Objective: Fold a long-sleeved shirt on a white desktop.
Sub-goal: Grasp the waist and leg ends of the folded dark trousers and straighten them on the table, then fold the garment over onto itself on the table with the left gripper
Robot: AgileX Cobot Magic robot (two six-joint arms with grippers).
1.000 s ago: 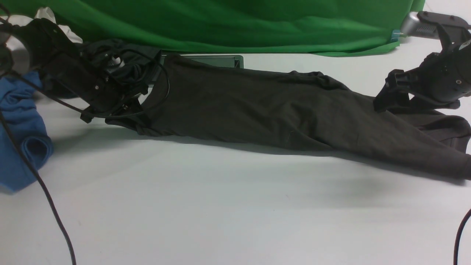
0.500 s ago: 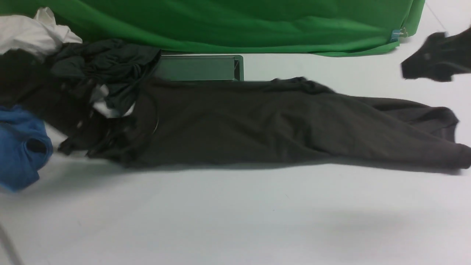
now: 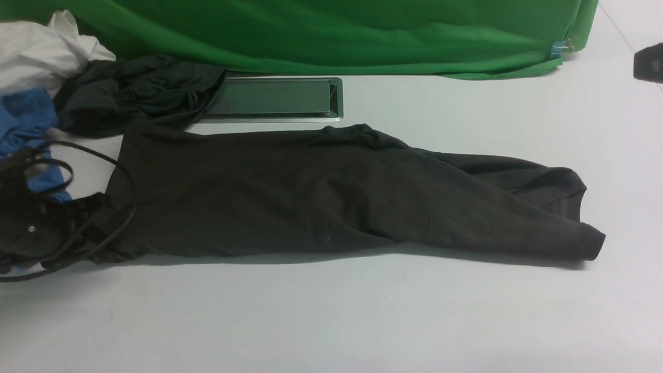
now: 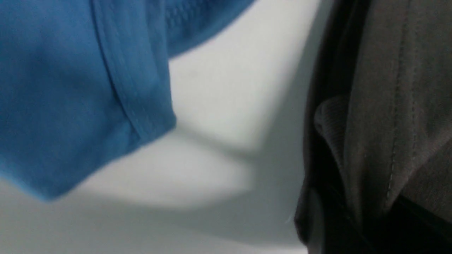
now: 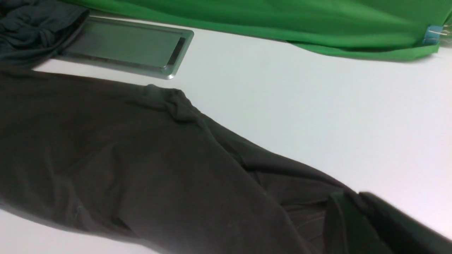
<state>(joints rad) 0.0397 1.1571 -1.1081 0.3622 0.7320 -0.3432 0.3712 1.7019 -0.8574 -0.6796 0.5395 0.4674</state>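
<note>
Across the white desktop (image 3: pixel 331 321), just in front of the hatch (image 3: pixel 274 98): long-sleeved shirt (image 3: pixel 290 197), down flat and stretched long, cuff end toward the right. Withdraws right gripper (image 3: pixel 647 63) to the far right edge, well apart from the cloth, fingers clenched on nothing. Keeps left gripper (image 3: pixel 90 207) at the shirt's left end, fabric pinched tight. Looks like the end of the laying-out step; no fold made yet.

A wrinkled green cloth (image 3: pixel 331 36) hangs across the back.
</note>
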